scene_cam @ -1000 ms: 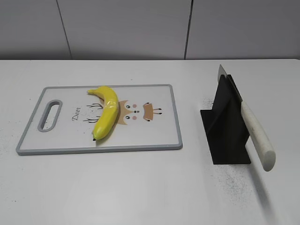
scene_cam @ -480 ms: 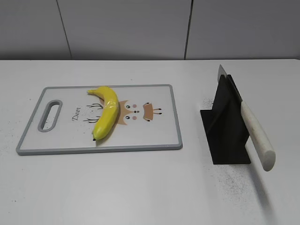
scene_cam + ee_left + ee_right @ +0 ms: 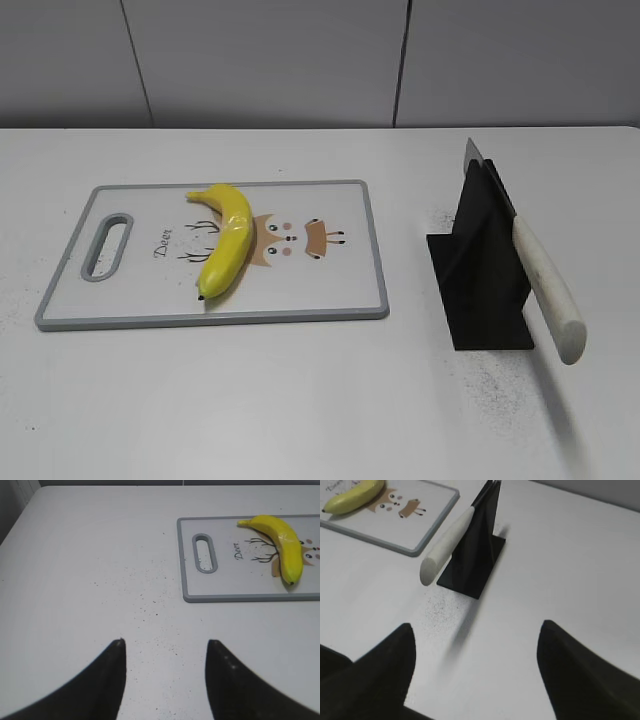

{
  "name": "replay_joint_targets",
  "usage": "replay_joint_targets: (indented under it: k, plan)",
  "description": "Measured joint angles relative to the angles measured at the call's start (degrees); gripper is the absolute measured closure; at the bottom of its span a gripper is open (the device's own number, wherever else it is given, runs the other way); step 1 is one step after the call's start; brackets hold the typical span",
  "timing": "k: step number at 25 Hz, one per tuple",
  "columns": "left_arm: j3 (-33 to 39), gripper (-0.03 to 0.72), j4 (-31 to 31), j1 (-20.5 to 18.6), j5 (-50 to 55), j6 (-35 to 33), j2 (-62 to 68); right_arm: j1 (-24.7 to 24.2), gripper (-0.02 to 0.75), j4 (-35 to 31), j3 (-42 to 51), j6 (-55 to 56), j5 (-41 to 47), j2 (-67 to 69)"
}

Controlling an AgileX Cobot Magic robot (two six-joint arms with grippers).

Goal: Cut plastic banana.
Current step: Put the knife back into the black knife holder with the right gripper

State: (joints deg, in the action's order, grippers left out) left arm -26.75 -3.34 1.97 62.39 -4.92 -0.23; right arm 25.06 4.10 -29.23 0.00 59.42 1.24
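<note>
The yellow plastic banana [image 3: 226, 240] lies on a white cutting board [image 3: 330, 290] with a grey rim, across the board's middle. It also shows in the left wrist view [image 3: 282, 547] and in the right wrist view [image 3: 355, 496]. A knife with a white handle [image 3: 545, 290] rests slanted in a black stand [image 3: 480, 275]; the right wrist view shows the handle [image 3: 447, 545] too. My left gripper [image 3: 165, 642] is open and empty over bare table, left of the board. My right gripper [image 3: 476, 625] is open and empty, near the stand. Neither gripper shows in the exterior view.
The white table [image 3: 300, 400] carries dark specks around the stand and left of the board [image 3: 250, 575]. A grey wall runs behind the table's far edge. The board has a handle slot [image 3: 105, 245] at its left end.
</note>
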Motion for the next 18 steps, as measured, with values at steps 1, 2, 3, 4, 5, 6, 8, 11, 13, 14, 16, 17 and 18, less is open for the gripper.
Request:
replay_joint_targets:
  k: [1, 2, 3, 4, 5, 6, 8, 11, 13, 14, 16, 17, 18]
  plan:
    - [0.00, 0.208, 0.00, 0.00, 0.00, 0.00, 0.00, 0.00, 0.166, 0.00, 0.00, 0.00, 0.00, -0.93]
    - [0.00, 0.208, 0.00, 0.00, 0.00, 0.00, 0.00, 0.00, 0.166, 0.00, 0.00, 0.00, 0.00, -1.34]
    - [0.00, 0.208, 0.00, 0.00, 0.00, 0.00, 0.00, 0.00, 0.166, 0.00, 0.00, 0.00, 0.02, -1.47]
    - [0.00, 0.208, 0.00, 0.00, 0.00, 0.00, 0.00, 0.00, 0.166, 0.00, 0.00, 0.00, 0.02, -1.55]
    - [0.00, 0.208, 0.00, 0.00, 0.00, 0.00, 0.00, 0.00, 0.166, 0.00, 0.05, 0.00, 0.02, -1.60]
    - [0.00, 0.208, 0.00, 0.00, 0.00, 0.00, 0.00, 0.00, 0.166, 0.00, 0.17, 0.00, 0.02, -1.60]
    - [0.00, 0.208, 0.00, 0.00, 0.00, 0.00, 0.00, -0.42, 0.166, 0.00, 0.36, 0.00, 0.02, -1.60]
    - [0.00, 0.208, 0.00, 0.00, 0.00, 0.00, 0.00, -3.51, 0.166, -0.05, 0.36, 0.00, 0.02, -1.60]
    - [0.00, 0.208, 0.00, 0.00, 0.00, 0.00, 0.00, -6.84, 0.166, -0.05, 0.36, 0.00, 0.02, -1.60]
    - [0.00, 0.208, 0.00, 0.00, 0.00, 0.00, 0.00, -8.79, 0.166, -0.05, 0.36, 0.00, 0.02, -1.60]
    - [0.00, 0.208, 0.00, 0.00, 0.00, 0.00, 0.00, -12.40, 0.166, -0.05, 0.36, 0.00, 0.02, -1.60]
    - [0.00, 0.208, 0.00, 0.00, 0.00, 0.00, 0.00, -14.36, 0.166, -0.05, 0.36, 0.00, 0.02, -1.60]
    - [0.00, 0.208, 0.00, 0.00, 0.00, 0.00, 0.00, -16.20, 0.166, -0.05, 0.36, 0.00, 0.02, -1.60]
